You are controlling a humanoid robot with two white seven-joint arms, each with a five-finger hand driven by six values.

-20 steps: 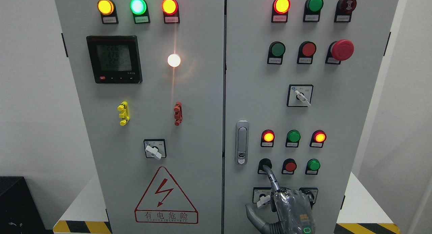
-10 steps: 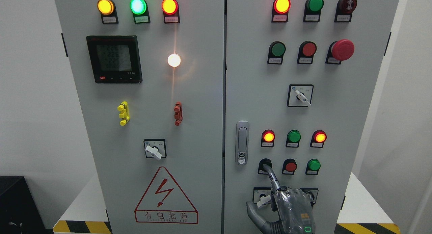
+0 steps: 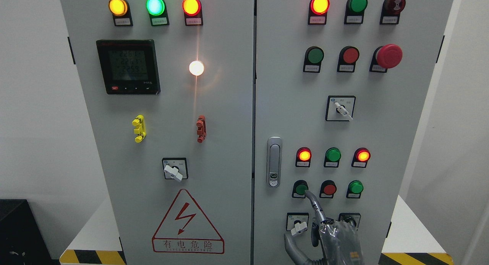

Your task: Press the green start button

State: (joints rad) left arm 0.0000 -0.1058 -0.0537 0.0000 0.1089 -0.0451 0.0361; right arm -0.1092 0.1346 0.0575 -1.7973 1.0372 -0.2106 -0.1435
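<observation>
The green start button [image 3: 301,189] sits at the left of the lower button row on the right cabinet door [image 3: 290,104]. Its green face shows in full. My right hand [image 3: 336,236] rises from the bottom edge, wrapped in clear film. Its index finger [image 3: 315,205] is stretched up and left, with the tip just below and right of the green start button and hardly any gap. The other fingers are curled and the thumb [image 3: 291,246] sticks out to the left. It holds nothing. The left hand is out of view.
A red button [image 3: 329,189] and another green button [image 3: 356,187] stand right of the start button. Indicator lamps [image 3: 333,155] glow above. A door latch [image 3: 273,161] is to the left, and rotary switches [image 3: 298,226] lie beside the hand. A red mushroom stop button [image 3: 389,56] is at the upper right.
The right hand has slid down and to the right. Its index fingertip, which covered the start button, has come off it, and the button's green face shows.
</observation>
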